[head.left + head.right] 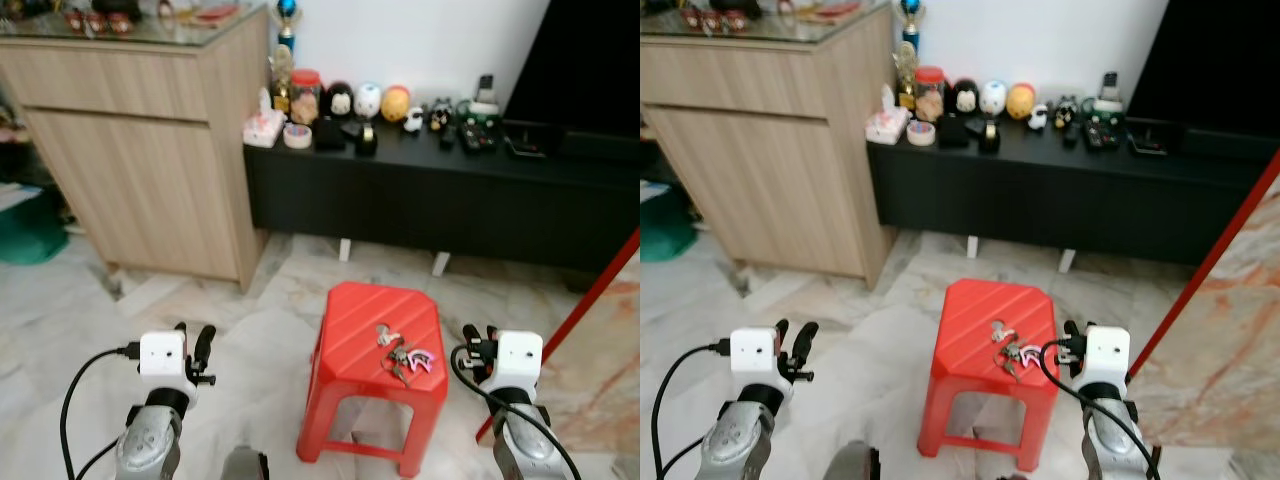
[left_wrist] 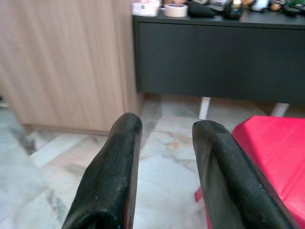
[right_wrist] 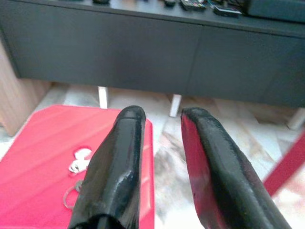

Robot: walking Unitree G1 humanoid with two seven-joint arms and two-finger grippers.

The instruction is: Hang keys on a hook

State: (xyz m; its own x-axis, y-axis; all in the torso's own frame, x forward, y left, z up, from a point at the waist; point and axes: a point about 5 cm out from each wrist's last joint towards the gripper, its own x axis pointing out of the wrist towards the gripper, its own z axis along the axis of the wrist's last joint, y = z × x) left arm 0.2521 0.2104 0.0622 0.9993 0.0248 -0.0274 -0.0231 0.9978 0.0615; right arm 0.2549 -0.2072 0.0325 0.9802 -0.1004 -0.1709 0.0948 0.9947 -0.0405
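**Keys on stool, both grippers empty, right arm nearer**

I find the keys [image 1: 403,353] lying flat on the top of the red stool [image 1: 360,310], toward its front right part, a loose bunch with a small pink fob at one end. They sit just to the inner side of my right gripper [image 1: 476,342] and slightly ahead of it, near but not touching. The left gripper [image 1: 194,345] is well apart from them, across bare floor on the stool's left side. I judge the right arm the one to use.

The bunch's long axis runs roughly slantwise across the stool top, from the silver ring end farther from me to the fob end nearer the right gripper (fine detail of single keys is too small to tell).

Right gripper: released, fingers apart with a clear gap, nothing between them. In the right wrist view the keys [image 3: 76,167] lie beyond the fingertips and off to the stool side of one finger, so the gripper is not yet lined up over them. The forearm is raised forward, fingers pointing ahead and well above the stool top.

Left gripper: likewise released and empty, held forward at similar height, pointing toward the black cabinet [image 1: 450,190].

No hook identified in these pictures; I cannot say where the keys must go
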